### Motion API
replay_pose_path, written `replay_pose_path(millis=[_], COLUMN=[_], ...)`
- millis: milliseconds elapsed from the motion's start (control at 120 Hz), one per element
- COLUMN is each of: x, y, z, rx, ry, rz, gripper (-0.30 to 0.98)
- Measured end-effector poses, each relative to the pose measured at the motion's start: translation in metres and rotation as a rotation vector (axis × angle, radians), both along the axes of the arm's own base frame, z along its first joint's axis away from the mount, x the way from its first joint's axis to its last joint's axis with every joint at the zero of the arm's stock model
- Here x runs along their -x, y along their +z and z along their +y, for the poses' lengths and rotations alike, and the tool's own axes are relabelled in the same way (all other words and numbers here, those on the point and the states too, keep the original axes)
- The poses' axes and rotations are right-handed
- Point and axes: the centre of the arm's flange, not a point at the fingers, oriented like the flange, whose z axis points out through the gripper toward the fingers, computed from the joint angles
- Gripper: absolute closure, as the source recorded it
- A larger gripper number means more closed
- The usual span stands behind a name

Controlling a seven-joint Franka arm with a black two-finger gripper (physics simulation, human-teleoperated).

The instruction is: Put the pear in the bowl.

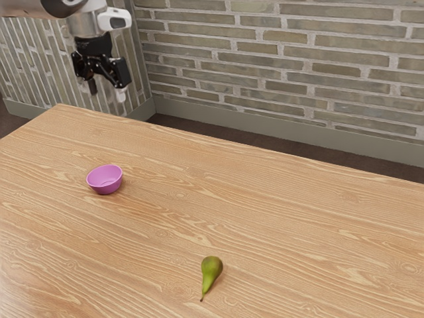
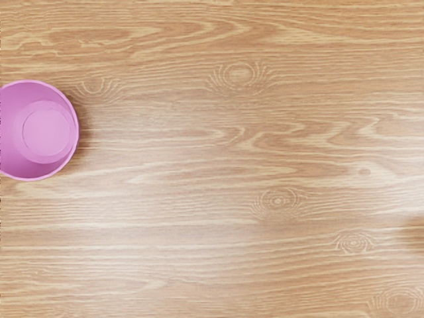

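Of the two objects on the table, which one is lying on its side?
The green pear, lying with its narrow, stemmed end toward the exterior view's lower edge. The pink bowl instead stands upright, opening upward.

One pear (image 1: 211, 268), one bowl (image 1: 105, 188), one table (image 1: 278, 205), one robot arm (image 1: 85, 24), two brick walls (image 1: 278, 59)

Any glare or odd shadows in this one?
Wrist view: pale glare washes over parts of the table, a soft shadow lies beside the bowl, and a dark smudge, perhaps a shadow, sits at the right edge, its source unclear. Exterior view: mostly even light, with a faint sheen on the tabletop toward the lower left.
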Motion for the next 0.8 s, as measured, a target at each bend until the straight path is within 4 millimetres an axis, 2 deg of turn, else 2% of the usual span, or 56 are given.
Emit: replay_pose_path(millis=[133, 183, 308, 367, 425, 525, 667, 800], x=[-0.004, -0.007, -0.020, -0.026, -0.038, -0.059, -0.068, -0.050], y=[0.003, 0.004, -0.002, -0.011, -0.035, -0.089, -0.136, -0.198], z=[-0.001, -0.008, -0.051, -0.088, -0.130, -0.164, -0.189, -0.204], rx=[-0.004, -0.005, -0.001, 0.008, 0.015, 0.026, 0.058, 0.091], ry=[-0.018, -0.036, -0.122, -0.191, -0.262, -0.300, -0.241, -0.134], rz=[-0.034, -0.050, -0.077, -0.082, -0.069, -0.012, 0.087, 0.219], gripper=[0.00, 0.00, 0.00, 0.00, 0.00, 0.00, 0.00, 0.00])
